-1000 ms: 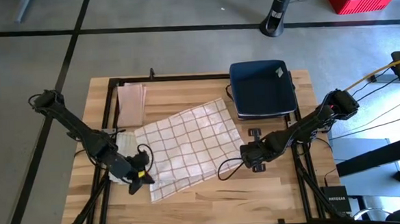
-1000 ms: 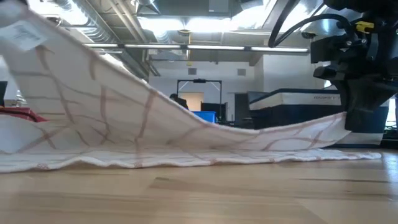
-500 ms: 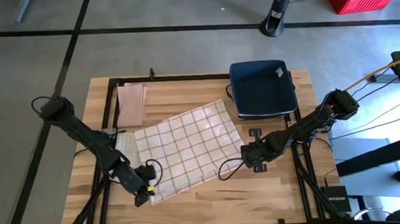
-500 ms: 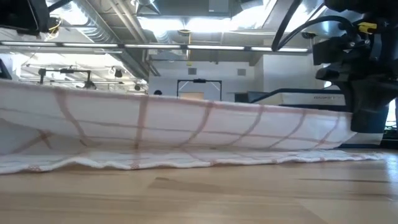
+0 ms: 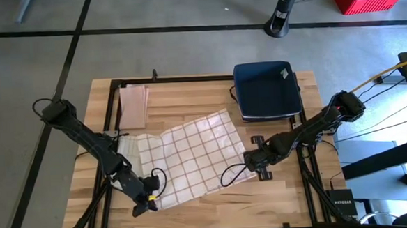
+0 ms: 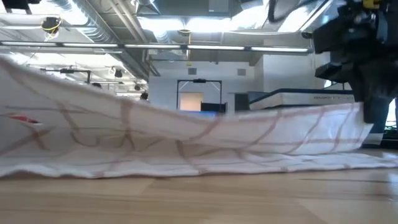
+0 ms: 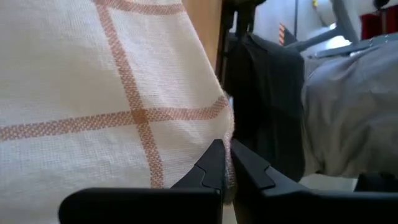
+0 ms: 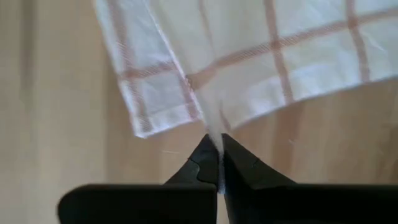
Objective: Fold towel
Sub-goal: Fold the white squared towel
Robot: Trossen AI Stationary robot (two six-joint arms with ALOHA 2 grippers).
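A white towel with red checks (image 5: 191,153) lies mid-table. Its far part rests flat on the wood, and its near edge is raised between my two grippers. In the low view the raised layer (image 6: 205,134) sags in a shallow arc above the layer on the table. My left gripper (image 5: 152,198) is shut at the towel's near-left corner. My right gripper (image 5: 248,159) is shut at its right corner and shows dark in the low view (image 6: 370,93). My left gripper pinches the towel's hemmed edge (image 7: 227,134) between its two shut fingertips. The cloth (image 7: 93,93) spreads away from the fingers and is lifted off the table there. My right gripper pinches a raised tip of cloth (image 8: 215,132) between its shut fingertips, coming from above. The cloth rises to the fingers from a lower layer, whose corner (image 8: 142,127) lies flat on the wood.
A dark blue tray (image 5: 267,90) sits at the table's far right, and a folded beige cloth (image 5: 133,104) at its far left. A small dark part of the right gripper juts out on its far side. Bare wood (image 5: 215,197) runs along the near edge.
My left gripper has carried its corner toward the table's near edge and down. In the low view that end of the raised layer has dropped from high up to a low arc. The towel's near-left part has shifted toward the near edge, while its far edge has stayed on the table.
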